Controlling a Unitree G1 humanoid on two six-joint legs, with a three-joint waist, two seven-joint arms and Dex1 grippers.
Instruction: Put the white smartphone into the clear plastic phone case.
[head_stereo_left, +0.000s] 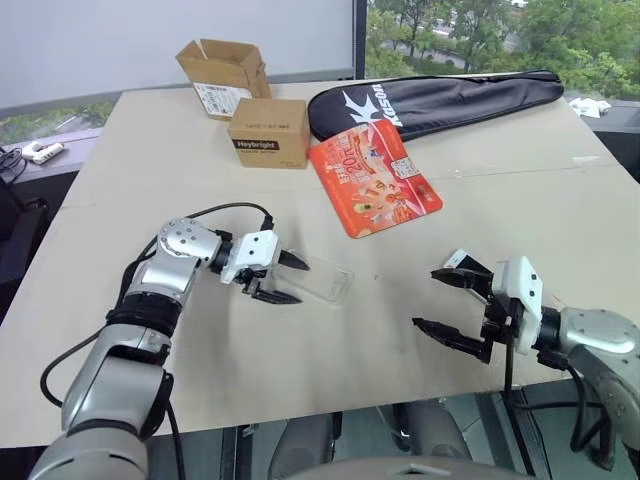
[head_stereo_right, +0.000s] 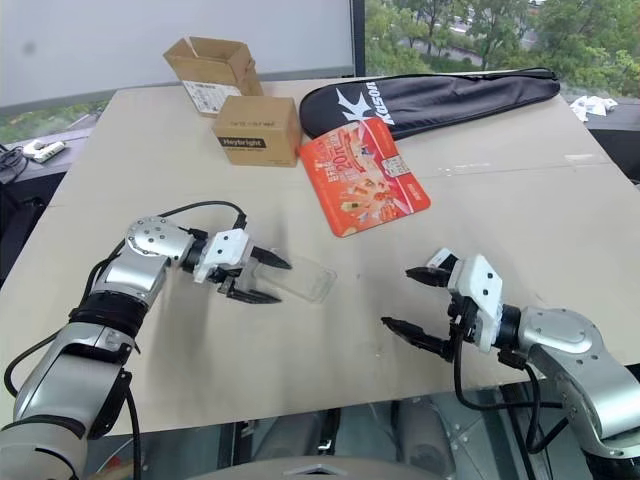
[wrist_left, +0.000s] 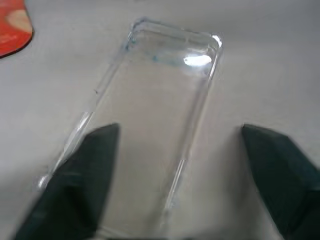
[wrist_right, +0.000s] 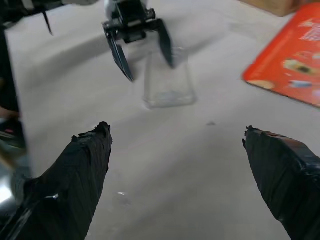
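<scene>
Clear plastic phone case (head_stereo_left: 322, 282): lying flat on the desk (head_stereo_left: 520, 210), around its middle.
Left tool (head_stereo_left: 291, 279): straddling the case's near end, fingers spread, not yet clamping.
Right tool (head_stereo_left: 447, 300): hovering released, well apart from the case.
Orange packet (head_stereo_left: 374, 179): lying beyond the case.

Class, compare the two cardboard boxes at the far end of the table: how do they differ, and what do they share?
The far box stands open, flaps up; the near box is closed. The far box carries a white label, the near box a dark printed one. Both are brown cardboard.
</scene>
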